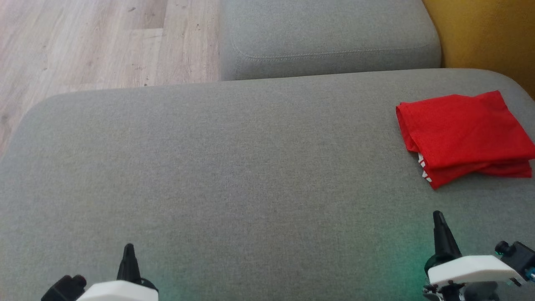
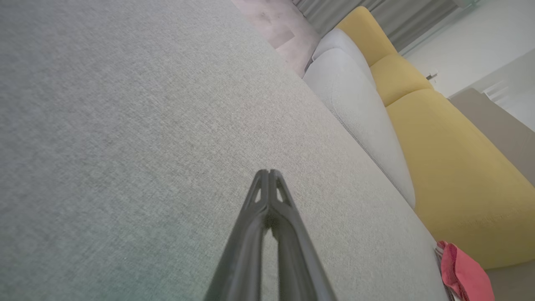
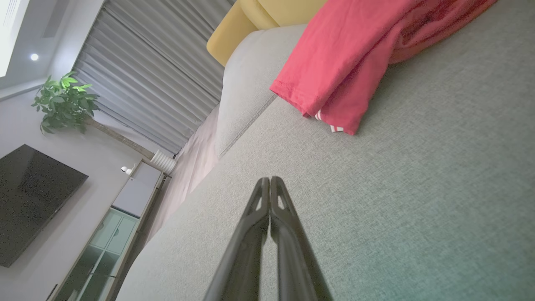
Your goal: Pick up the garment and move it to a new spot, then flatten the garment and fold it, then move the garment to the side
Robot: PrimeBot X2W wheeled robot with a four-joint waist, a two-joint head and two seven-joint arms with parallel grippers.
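Nearest the robot, left claw [image 1: 128,246] and right claw [image 1: 437,215] sit low over the grey seat [image 1: 230,159], both closed tight on nothing; the wrist views confirm it, left claw [image 2: 268,172] and right claw [image 3: 270,179] with fingers pressed together and bare fabric under them. Further out on the robot's right lies the garment [image 1: 464,133], red, folded into a rough rectangle near the seat's right edge, apart from the right claw. Judged step: fold done and the garment already set to the side, so the task looks at or near its end. If anything is left, the next move calls for the right claw to open and nudge or square the slightly uneven lower layers. The head view gives the whole folded outline. The right wrist view adds the stitched hem and a bit of white print [image 3: 334,125] under the fold, plus the room: plant [image 3: 64,102], TV [image 3: 29,200], curtains [image 3: 159,75]. The left wrist view catches just a corner of the garment [image 2: 464,271] beside the yellow sofa [image 2: 451,167]. Farthest off in the head view are a second grey cushion [image 1: 326,37] and the wood floor [image 1: 83,42].
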